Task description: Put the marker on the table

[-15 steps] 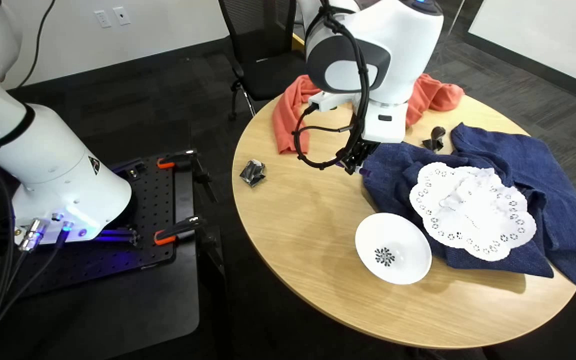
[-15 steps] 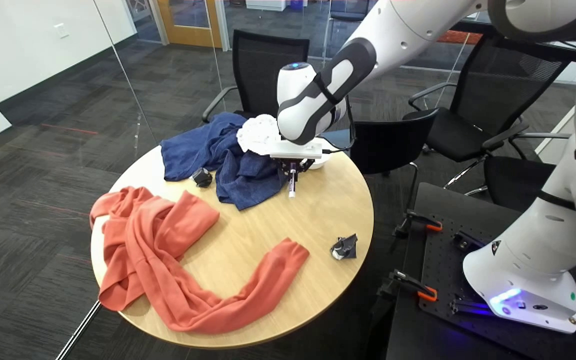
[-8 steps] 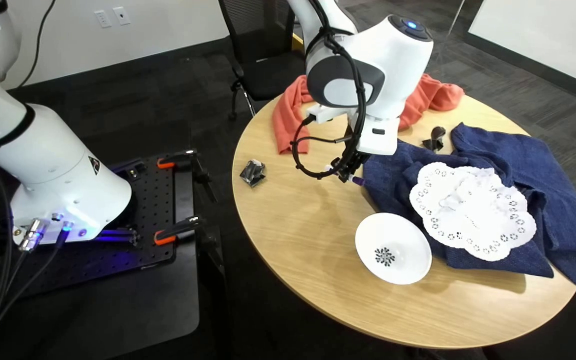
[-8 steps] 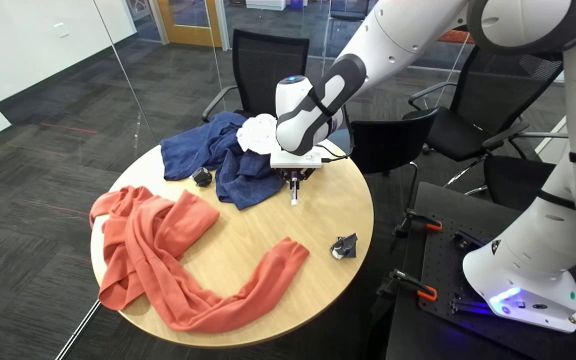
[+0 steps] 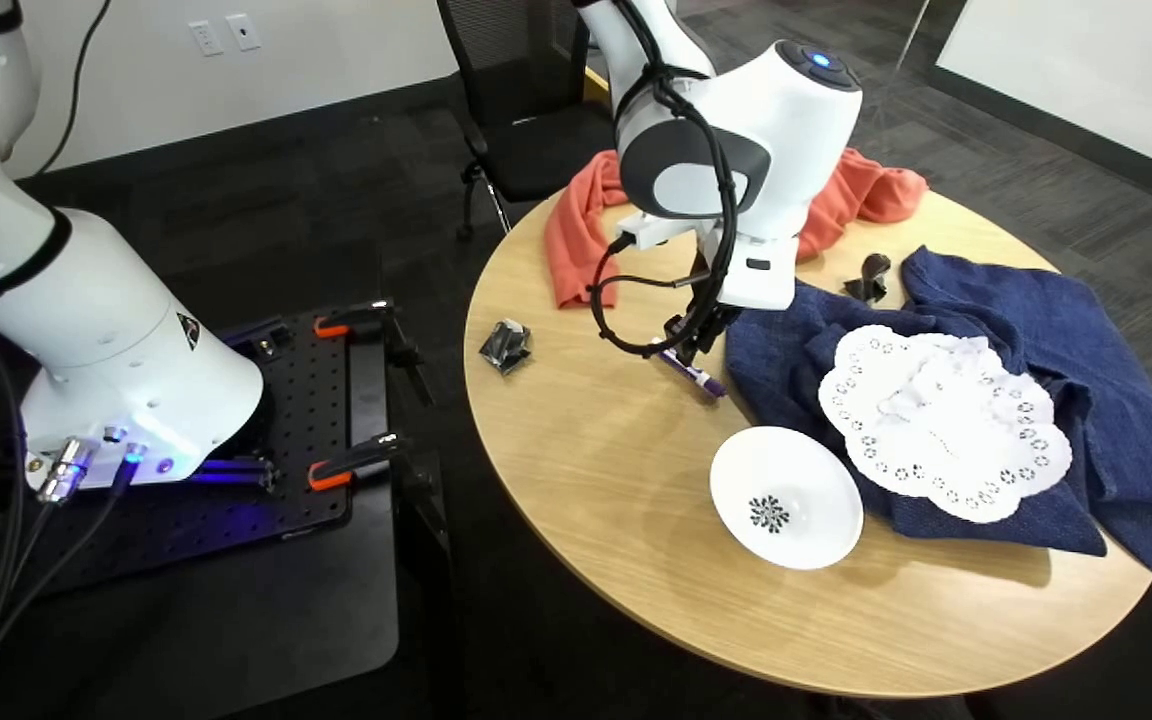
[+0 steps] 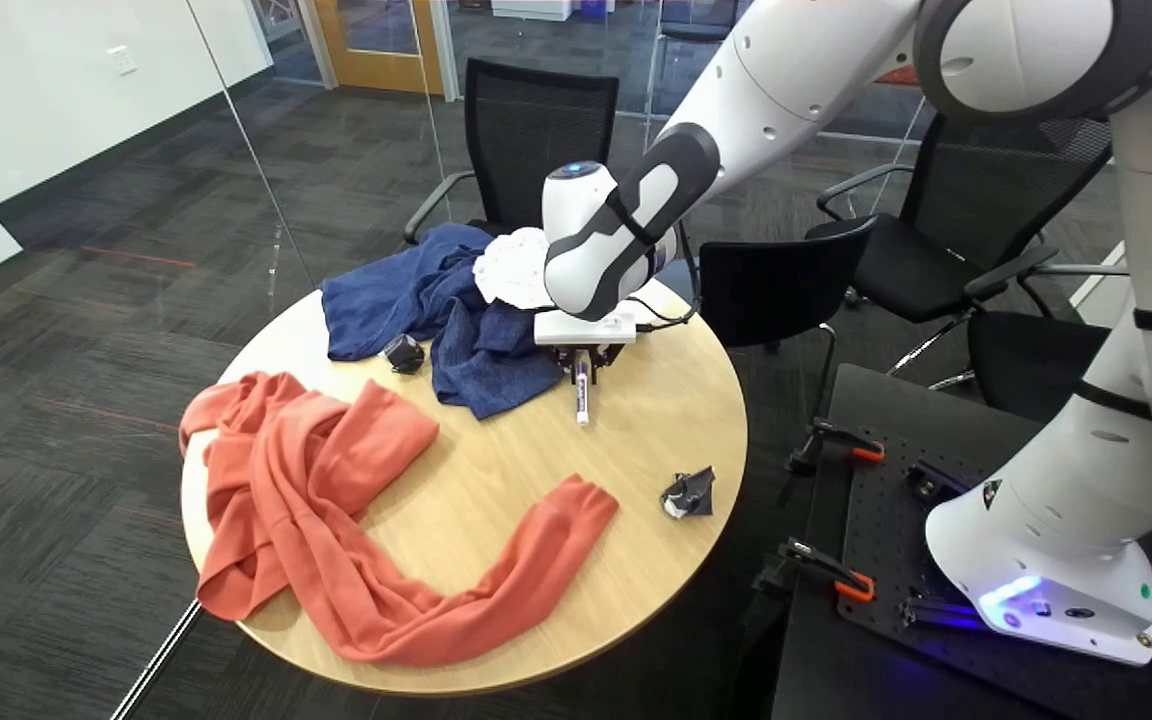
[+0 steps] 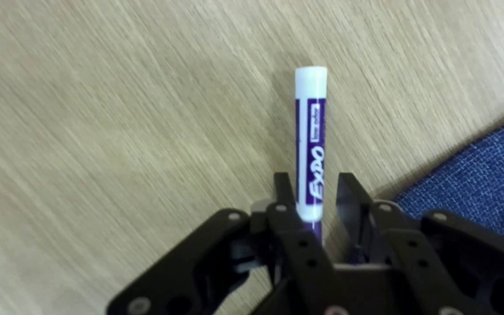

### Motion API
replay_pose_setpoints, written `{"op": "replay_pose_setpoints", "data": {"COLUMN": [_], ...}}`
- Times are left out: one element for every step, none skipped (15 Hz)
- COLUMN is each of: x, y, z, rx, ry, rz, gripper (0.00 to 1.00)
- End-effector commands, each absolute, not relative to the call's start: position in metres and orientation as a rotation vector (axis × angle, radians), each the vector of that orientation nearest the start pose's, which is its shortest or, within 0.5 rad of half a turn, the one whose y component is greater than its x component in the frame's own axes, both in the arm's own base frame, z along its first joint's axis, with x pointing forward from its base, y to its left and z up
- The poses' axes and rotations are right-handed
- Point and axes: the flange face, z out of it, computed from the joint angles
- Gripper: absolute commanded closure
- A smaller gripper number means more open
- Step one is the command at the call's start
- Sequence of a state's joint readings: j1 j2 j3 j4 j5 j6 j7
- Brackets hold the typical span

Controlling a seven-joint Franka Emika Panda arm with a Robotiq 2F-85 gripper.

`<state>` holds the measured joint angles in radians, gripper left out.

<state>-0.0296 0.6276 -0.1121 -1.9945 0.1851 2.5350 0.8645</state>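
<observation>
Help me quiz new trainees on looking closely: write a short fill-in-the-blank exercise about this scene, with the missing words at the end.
1. In the wrist view, the marker shows ____ the two fingers.
2. The largest word printed on the marker's label is ____.
3. The marker's end that points away from the fingers is coloured ____.
4. Both exterior views show ____ orange-tipped clamps on the black cart.

Missing words, in order: between; Expo; white; two.
</observation>
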Motion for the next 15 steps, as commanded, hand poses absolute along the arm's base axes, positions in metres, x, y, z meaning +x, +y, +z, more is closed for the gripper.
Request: {"op": "replay_pose_setpoints", "data": {"x": [0.597, 0.599, 0.599, 0.600, 0.600, 0.600, 0.600, 0.599, 0.599, 0.599, 0.599, 0.598, 0.597, 0.597, 0.596], "y": [-0.084, -0.083, -0.082, -0.080, -0.079, -0.077, -0.076, -0.074, -0.072, -0.071, -0.070, -0.068, -0.067, -0.066, -0.066], "z": [0.156, 0.163, 0.171, 0.178, 0.186, 0.195, 0.203, 0.212, 0.219, 0.226, 0.231, 0.236, 0.241, 0.244, 0.248], "rx": [-2.633, -2.632, -2.626, -2.623, -2.620, -2.616, -2.616, -2.616, -2.619, -2.617, -2.616, -2.616, -2.616, -2.620, -2.620], "ry": [1.674, 1.670, 1.663, 1.653, 1.648, 1.640, 1.638, 1.626, 1.616, 1.609, 1.602, 1.595, 1.589, 1.577, 1.571], "rz": [0.049, 0.022, -0.001, -0.019, -0.038, -0.046, -0.053, -0.063, -0.073, -0.085, -0.096, -0.101, -0.107, -0.110, -0.115], "gripper": [0.34, 0.26, 0.19, 0.12, 0.04, 0.01, 0.00, 0.00, 0.00, 0.00, 0.00, 0.00, 0.00, 0.00, 0.00]}}
